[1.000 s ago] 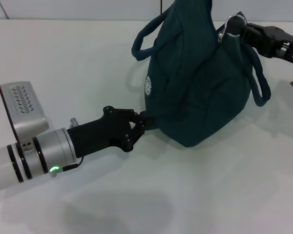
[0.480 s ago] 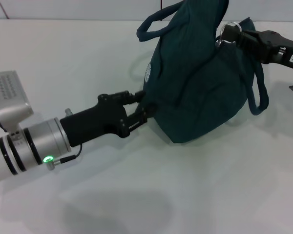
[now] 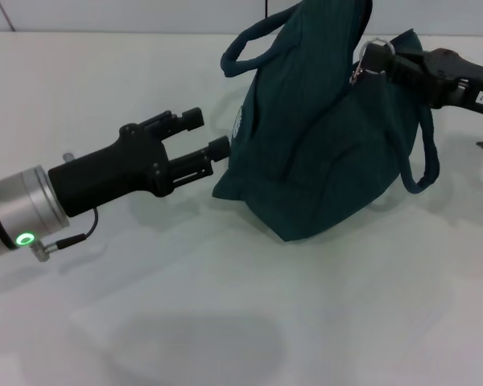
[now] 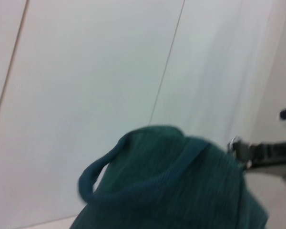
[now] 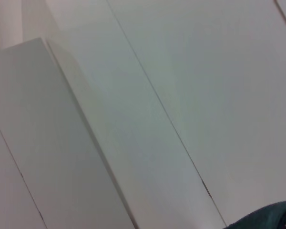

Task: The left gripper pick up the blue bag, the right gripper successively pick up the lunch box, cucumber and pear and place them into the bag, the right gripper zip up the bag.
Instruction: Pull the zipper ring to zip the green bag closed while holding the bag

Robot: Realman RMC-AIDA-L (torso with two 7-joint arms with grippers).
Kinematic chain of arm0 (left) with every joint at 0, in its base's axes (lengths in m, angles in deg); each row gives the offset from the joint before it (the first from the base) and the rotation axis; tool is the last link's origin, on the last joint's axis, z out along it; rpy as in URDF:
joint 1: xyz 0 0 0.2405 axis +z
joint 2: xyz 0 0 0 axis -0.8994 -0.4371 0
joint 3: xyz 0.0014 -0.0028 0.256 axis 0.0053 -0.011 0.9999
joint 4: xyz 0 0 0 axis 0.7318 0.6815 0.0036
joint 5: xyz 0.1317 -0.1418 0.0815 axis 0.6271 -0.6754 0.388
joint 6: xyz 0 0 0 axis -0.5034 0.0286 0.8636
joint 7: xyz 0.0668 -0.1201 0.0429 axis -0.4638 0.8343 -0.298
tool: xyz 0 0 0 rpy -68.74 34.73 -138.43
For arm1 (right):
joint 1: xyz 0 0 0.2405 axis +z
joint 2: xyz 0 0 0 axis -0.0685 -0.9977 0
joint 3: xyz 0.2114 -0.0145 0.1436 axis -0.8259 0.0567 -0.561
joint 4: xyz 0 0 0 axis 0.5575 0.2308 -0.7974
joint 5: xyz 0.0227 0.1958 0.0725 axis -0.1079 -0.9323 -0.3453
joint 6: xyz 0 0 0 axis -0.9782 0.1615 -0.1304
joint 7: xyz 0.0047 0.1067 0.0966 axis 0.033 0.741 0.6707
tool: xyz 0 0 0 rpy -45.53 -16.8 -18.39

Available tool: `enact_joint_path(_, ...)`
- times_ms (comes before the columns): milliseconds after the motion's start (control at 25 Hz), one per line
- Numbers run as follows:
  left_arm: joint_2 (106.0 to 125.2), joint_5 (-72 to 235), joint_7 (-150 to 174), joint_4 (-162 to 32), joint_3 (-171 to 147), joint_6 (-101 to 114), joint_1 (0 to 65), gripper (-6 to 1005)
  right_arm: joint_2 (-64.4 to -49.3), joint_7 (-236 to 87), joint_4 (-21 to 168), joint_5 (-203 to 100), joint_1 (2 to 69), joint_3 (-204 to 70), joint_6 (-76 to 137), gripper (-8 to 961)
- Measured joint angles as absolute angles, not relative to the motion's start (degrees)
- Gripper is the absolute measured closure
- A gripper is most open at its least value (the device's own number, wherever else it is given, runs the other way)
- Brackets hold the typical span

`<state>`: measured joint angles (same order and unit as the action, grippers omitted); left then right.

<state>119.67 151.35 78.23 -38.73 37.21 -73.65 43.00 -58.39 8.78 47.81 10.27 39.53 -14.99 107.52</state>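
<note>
The bag point(image 3: 330, 153) sits slumped on the white desk point(image 3: 249, 322), far side. The left gripper point(image 3: 206, 135) hovers just beside its left flank, fingers point(image 3: 195, 119) spread and holding nothing. At the bag's upper right, the right gripper point(image 3: 384, 63) pinches the ring zip pull point(image 3: 367, 55).

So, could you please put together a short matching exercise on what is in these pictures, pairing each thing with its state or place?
Things:
1. left gripper
2. right gripper
3. blue bag
4. green light

States or places:
A. sits on the white table, open at the top
B. fingers open, just clear of the bag's side
C. glows on the silver wrist
D. shut on the ring zip pull

Pairs: 1-B, 2-D, 3-A, 4-C
</note>
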Motion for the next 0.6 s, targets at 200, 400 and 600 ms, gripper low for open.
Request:
enact_joint_path(200, 120.14, 151.7, 82.8, -37.8, 37.8, -74.3, 41.2, 257, -58.77, 8.2, 47.8, 10.7, 39.7, -14.9, 108.0, 946)
enact_joint_path(400, 120.4, 151.8, 86.0, -38.3, 41.5, -74.5, 38.4, 260, -58.73, 7.9, 47.9, 10.7, 39.3, -15.1, 108.8, 946)
enact_joint_path(600, 120.84, 151.5, 86.9, -38.5, 42.2, -73.8, 37.2, 264, -58.72, 7.0, 48.3, 10.7, 38.8, -15.4, 109.4, 946)
